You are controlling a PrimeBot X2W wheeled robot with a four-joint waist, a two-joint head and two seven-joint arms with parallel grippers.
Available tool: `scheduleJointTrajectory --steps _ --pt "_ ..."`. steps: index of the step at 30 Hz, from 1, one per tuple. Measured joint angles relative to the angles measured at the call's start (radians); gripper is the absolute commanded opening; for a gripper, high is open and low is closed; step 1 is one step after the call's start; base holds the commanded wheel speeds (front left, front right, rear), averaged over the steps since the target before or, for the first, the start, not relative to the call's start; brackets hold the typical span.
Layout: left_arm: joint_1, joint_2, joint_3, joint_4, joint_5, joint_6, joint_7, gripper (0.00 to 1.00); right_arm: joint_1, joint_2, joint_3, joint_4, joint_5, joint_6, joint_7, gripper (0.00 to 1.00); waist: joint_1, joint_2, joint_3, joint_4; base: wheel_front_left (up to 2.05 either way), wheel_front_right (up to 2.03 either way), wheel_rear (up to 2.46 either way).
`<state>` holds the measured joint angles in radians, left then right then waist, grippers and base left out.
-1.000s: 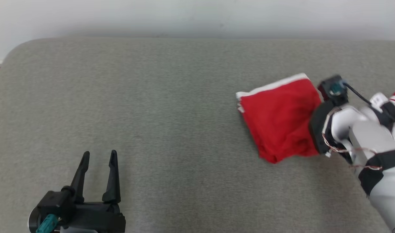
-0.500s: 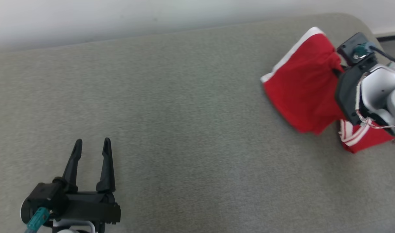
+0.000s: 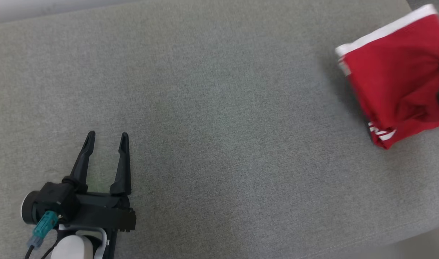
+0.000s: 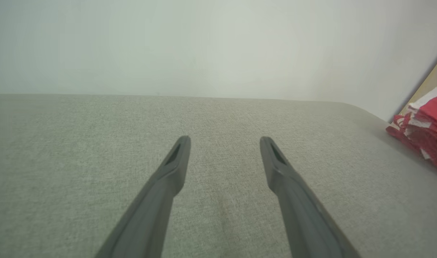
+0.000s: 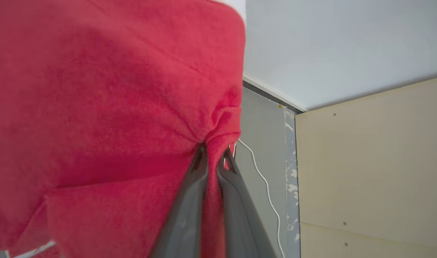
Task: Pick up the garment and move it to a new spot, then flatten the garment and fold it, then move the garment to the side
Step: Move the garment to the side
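Grey woven fabric covers the desk (image 3: 219,108), which has a rounded far edge against a pale plain wall (image 4: 218,43). At the desk's far right corner is the folded red knit garment with white trim (image 3: 395,79). The right claw (image 5: 215,148) is pinched narrowly on a bunched fold of its edge, and soft creases radiate from the grip. The cloth looks thick and fuzzy, with a white band along its far edge and white stripes at its near corner. Well apart, near the desk's front left edge, the left claw (image 3: 108,133) stands wide with nothing between its smooth, dark, tapered fingers (image 4: 175,161).
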<state>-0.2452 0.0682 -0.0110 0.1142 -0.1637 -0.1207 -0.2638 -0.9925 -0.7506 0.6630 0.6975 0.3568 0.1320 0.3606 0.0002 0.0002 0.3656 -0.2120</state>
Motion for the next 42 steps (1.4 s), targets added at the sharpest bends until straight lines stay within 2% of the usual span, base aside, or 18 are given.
scheduleJointTrajectory --steps 5,6,7,8,16,23,28,31,42 --pt "-0.029 0.013 -0.013 0.003 0.002 -0.003 0.0 1.0 0.027 0.011 -0.128 0.12 -0.07 0.0 -0.04 0.0 0.0001 0.0 0.032 0.013 0.0 0.0 0.0" --pt "-0.033 0.015 -0.015 0.005 0.002 -0.003 0.0 1.0 0.034 0.019 -0.155 0.138 -0.08 0.0 -0.054 0.13 0.0 0.0 0.035 0.018 0.0 0.0 0.0" --pt "-0.037 0.017 -0.015 0.006 0.002 -0.004 0.0 1.0 0.039 0.03 -0.181 0.154 -0.098 0.0 -0.07 0.31 -0.0001 0.0 0.038 0.024 0.0 0.0 0.0" --pt "-0.039 0.018 -0.017 0.005 0.002 -0.004 0.0 1.0 0.041 0.038 -0.208 0.17 -0.124 0.0 -0.079 1.0 -0.0001 0.0 0.04 0.029 0.0 0.0 0.0" --pt "-0.042 0.017 -0.002 0.019 -0.001 -0.006 0.0 1.0 0.077 0.123 -0.399 0.255 -0.239 0.0 -0.178 1.0 -0.0002 -0.0001 0.011 0.058 0.0 0.0 0.0" --pt "0.025 0.005 0.043 0.037 -0.011 0.003 0.0 1.0 0.188 0.263 -0.533 0.156 -0.226 0.0 -0.366 1.0 -0.0003 -0.0002 -0.08 0.077 0.0 0.0 0.0" --pt "0.083 0.002 0.091 0.053 -0.024 0.003 0.0 1.0 0.326 0.358 -0.563 0.053 -0.193 0.0 -0.469 1.0 -0.0003 -0.0002 -0.165 0.095 0.0 0.0 0.0" --pt "0.117 0.0 0.109 0.068 -0.025 0.003 0.0 1.0 0.412 0.393 -0.559 -0.009 -0.167 0.0 -0.513 1.0 -0.0004 -0.0003 -0.215 0.108 0.0 0.0 0.0" --pt "0.186 0.0 0.135 0.124 -0.017 0.0 0.0 1.0 0.652 0.496 -0.564 -0.179 -0.146 0.0 -0.564 1.0 -0.0005 -0.0004 -0.368 0.167 0.0 0.0 0.0"
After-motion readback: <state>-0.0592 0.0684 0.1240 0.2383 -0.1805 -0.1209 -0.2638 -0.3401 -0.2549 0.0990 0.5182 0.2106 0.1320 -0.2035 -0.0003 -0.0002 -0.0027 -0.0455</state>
